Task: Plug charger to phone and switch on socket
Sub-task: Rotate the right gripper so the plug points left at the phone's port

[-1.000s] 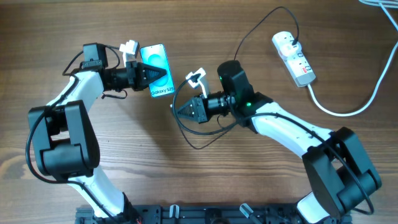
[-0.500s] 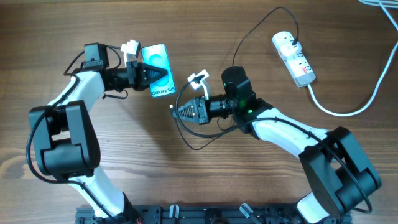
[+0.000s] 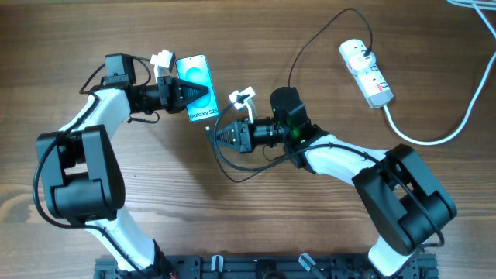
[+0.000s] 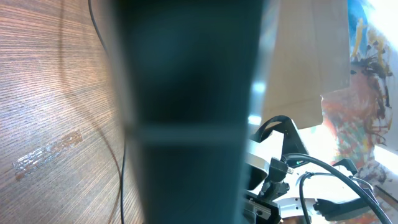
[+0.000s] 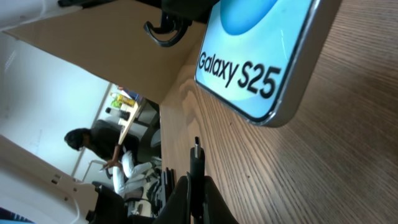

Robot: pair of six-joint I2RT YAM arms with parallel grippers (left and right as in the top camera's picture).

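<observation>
**While the left gripper clamps the phone, the connector tip sits just short of its lower edge**

Where the wooden table (image 3: 116,46) spreads under the overhead camera, the two arms bend inward from its near edge. The left arm (image 3: 77,155) reaches up and to the right. The right arm (image 3: 372,167) stretches leftward across the middle.

The socket (image 3: 366,74) lies slantwise at the far right corner, well apart from both grippers. Its thick pale cable (image 3: 434,139) curves away toward the right edge.

The phone (image 3: 194,74) is left of centre with its teal screen up and its white "Galaxy S25" strip nearest the right arm. The left gripper (image 3: 201,94) is closed on it, its dark fingers lying across the screen. The phone is held up off the wood.

The charger (image 3: 299,54) runs as a thin black line from the socket, arcs over the far side of the table, then drops and loops beneath the right wrist.

The right gripper (image 3: 219,133) is clamped tight on the charger's end. In the right wrist view the connector tip (image 5: 196,149) juts out beyond the fingers (image 5: 184,193). It is near the phone's lower edge but apart from it, and not inserted.
</observation>
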